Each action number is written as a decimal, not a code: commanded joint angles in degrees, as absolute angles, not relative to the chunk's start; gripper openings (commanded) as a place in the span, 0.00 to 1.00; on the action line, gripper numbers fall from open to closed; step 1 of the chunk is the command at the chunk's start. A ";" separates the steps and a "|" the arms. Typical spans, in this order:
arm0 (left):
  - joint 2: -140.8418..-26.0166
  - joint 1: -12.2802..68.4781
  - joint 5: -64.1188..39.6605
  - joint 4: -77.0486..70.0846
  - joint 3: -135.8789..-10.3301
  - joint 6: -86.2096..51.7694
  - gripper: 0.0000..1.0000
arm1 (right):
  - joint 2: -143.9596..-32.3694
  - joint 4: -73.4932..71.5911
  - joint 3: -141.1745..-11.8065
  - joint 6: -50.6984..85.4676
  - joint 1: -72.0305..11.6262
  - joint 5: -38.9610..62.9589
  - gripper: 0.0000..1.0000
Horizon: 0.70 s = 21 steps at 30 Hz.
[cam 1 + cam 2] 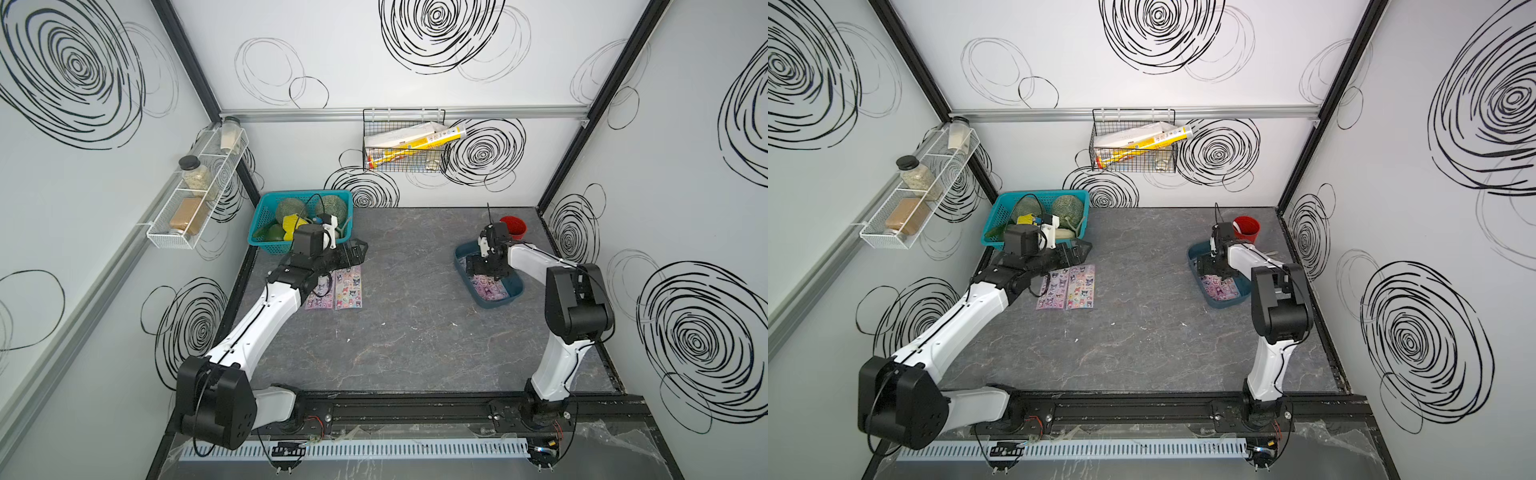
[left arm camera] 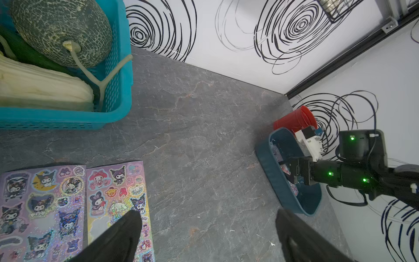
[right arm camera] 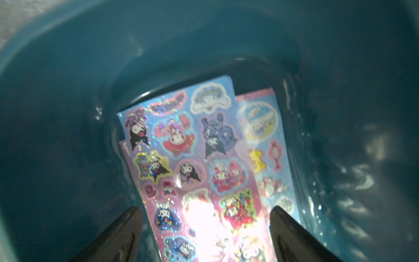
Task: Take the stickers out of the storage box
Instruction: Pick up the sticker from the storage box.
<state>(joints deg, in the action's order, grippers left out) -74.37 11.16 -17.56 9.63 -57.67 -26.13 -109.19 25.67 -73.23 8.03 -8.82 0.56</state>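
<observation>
Right gripper (image 3: 205,208) in storage box (image 3: 68,113): two sheets out, stack to clear

**1. Gripper state.** At the lower edge of the right wrist view, the fingers of the right gripper stand wide apart, one on each side of the top sheet. Nothing is clamped. Whether the tips touch the paper cannot be told.

**2. Stickers in the box.** The stickers (image 3: 192,147) lie flat in an overlapped stack on the box floor. At least three sheets show; the full count is hidden. Their long axis follows the box, running from the lower edge of that view up toward the rounded end wall, skewed slightly left. In both top views the box sits right of centre, its long axis running from upper left to lower right.

**3. Stickers removed.** Two removed sheets (image 1: 334,289) lie side by side on the table (image 1: 415,332), left of centre, long axes up and down the frame.

**4. Left gripper.** The left gripper (image 2: 208,214) hangs over their upper end, fully open and empty.

**5. Progress.** Judged early: most sheets are yet to come out.

**6. Surroundings.** A blue basket (image 1: 266,245) stands above the removed sheets; a red cup (image 1: 515,226) stands just beyond the box.
</observation>
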 commanded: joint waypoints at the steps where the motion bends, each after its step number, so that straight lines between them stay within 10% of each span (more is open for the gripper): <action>1: -74.35 11.37 -16.20 7.41 -59.50 -24.97 0.99 | -111.56 27.77 -75.38 7.49 -9.32 -0.76 0.92; 21: -74.97 12.63 -16.60 7.50 -60.12 -24.70 0.99 | -114.10 27.86 -73.95 7.38 -9.24 -3.58 0.64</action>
<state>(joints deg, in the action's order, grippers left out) -74.54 12.19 -16.62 9.41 -58.02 -25.85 -112.95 25.54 -74.48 7.70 -9.45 -2.72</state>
